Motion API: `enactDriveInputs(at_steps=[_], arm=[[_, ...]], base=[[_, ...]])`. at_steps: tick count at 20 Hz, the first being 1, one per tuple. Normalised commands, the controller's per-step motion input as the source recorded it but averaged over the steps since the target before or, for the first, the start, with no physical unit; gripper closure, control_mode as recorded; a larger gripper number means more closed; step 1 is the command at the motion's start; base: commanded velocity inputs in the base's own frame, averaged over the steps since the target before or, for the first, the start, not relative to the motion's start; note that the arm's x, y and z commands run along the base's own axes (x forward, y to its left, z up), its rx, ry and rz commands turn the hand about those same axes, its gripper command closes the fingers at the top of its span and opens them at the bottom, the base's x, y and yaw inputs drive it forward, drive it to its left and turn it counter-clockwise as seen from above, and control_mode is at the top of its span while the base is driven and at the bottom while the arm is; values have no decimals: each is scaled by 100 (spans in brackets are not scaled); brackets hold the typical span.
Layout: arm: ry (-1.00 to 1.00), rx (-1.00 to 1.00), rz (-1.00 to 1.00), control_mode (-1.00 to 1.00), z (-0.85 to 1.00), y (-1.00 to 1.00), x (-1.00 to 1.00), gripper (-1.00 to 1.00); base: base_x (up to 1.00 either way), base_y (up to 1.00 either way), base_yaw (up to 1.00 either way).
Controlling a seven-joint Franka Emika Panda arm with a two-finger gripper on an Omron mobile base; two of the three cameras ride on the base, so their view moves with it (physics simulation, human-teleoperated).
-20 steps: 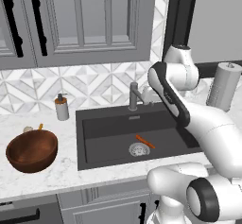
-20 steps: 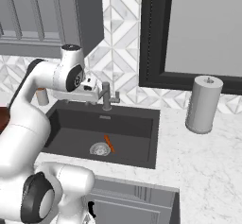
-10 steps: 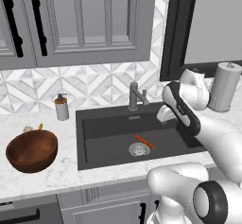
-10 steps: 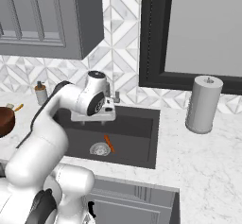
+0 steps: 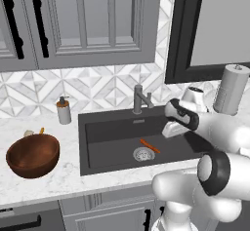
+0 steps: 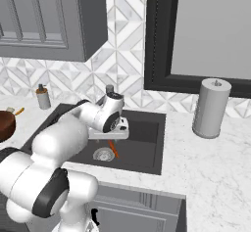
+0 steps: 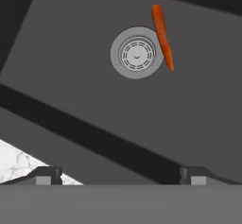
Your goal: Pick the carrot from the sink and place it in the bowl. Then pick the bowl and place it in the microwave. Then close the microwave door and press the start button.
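**Gripper poised wide over the sink, carrot not yet picked**

The gripper (image 7: 122, 173) hangs above the near part of the sink (image 5: 105, 149) with its jaws spread wide and nothing between them. That width suits what looks like the first step: dropping around a thin thing without knocking it away.

The carrot (image 7: 162, 35) lies flat on the basin floor, ahead of the gripper and a little off to one side of its centre line, well apart from the fingertips. It rests just beside the round drain (image 7: 136, 53), its edge touching or overlapping the drain's rim; which of the two I cannot tell. Because it lies at a slant to the line between the fingers, the hand will probably need to move forward over it and perhaps turn so the jaws close across its narrow width, not along its length.

The bowl (image 5: 32, 155) stands upright on the desk (image 5: 44, 186), far off to the gripper's left, beyond the sink's edge, open side up and ready to receive the carrot. A soap bottle (image 5: 63, 111) stands behind it near the wall, out of the likely carrying path.

One risk, as I judge it: a round, slim carrot on a smooth floor may roll when the first finger touches it.
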Motion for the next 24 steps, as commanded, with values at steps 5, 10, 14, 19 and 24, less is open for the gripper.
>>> enactDriveInputs(at_steps=[5, 10, 14, 19, 24], arm=[[14, 0, 0, -100, -50, 0, 76, -100], [4, 0, 0, -100, -55, 0, 52, -100], [0, 0, 0, -100, -56, 0, 20, -100], [0, 0, 0, -100, -45, 0, 20, -100], [0, -4, 0, -100, -38, 0, 30, -100]], base=[[0, 0, 0], [0, 0, 0], [0, 0, 0], [0, 0, 0], [0, 0, 0]])
